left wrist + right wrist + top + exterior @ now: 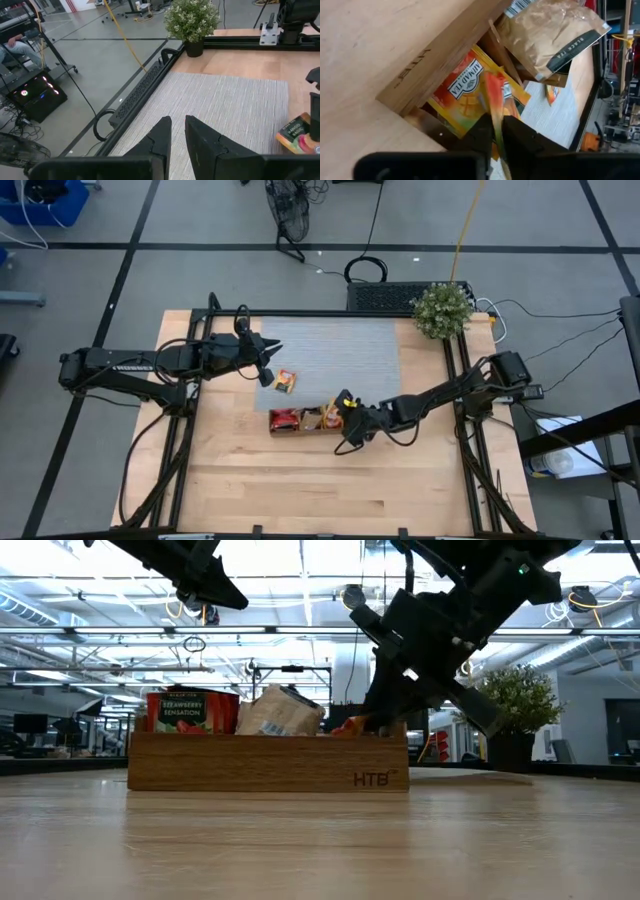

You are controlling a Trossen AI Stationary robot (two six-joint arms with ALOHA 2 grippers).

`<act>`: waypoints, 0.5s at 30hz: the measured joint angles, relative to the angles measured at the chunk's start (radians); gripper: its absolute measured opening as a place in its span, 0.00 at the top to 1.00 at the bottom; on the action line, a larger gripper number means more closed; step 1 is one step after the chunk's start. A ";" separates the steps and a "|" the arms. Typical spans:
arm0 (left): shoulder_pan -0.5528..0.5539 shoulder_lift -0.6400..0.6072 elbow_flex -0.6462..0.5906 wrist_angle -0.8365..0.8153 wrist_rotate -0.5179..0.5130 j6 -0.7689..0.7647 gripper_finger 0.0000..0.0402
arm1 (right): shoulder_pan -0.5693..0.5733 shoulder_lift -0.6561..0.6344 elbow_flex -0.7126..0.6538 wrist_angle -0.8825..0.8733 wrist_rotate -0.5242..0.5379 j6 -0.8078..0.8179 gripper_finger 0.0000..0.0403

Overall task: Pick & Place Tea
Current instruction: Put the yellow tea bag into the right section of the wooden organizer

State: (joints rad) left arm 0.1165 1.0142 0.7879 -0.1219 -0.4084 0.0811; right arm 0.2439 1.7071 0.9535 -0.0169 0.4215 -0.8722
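Right gripper (494, 131) down at the wooden tray's (300, 430) end compartment — fingers pinching an orange-yellow tea packet (492, 102) edge-on above others there. Left gripper (178, 131) hovers over the grey mat (340, 350), fingers nearly together, empty — one packet (286, 381) lies nearby.

pale wood bench (300, 480). grey ribbed mat (340, 350) covers its far middle. on it: wooden tray (300, 422), potted plant (442, 310), loose tea packet (286, 381) on mat.
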 joint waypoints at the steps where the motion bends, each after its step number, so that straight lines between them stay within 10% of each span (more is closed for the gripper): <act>1: 0.000 0.000 0.000 0.000 0.000 0.000 0.84 | 0.006 -0.002 0.000 -0.002 0.001 -0.005 0.90; 15: 0.000 0.000 0.000 0.000 0.000 0.000 0.84 | 0.081 -0.001 -0.003 0.149 0.072 -0.070 0.75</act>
State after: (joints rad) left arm 0.1165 1.0142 0.7879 -0.1219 -0.4084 0.0811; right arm 0.3244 1.7061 0.9504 0.1325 0.4930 -0.9421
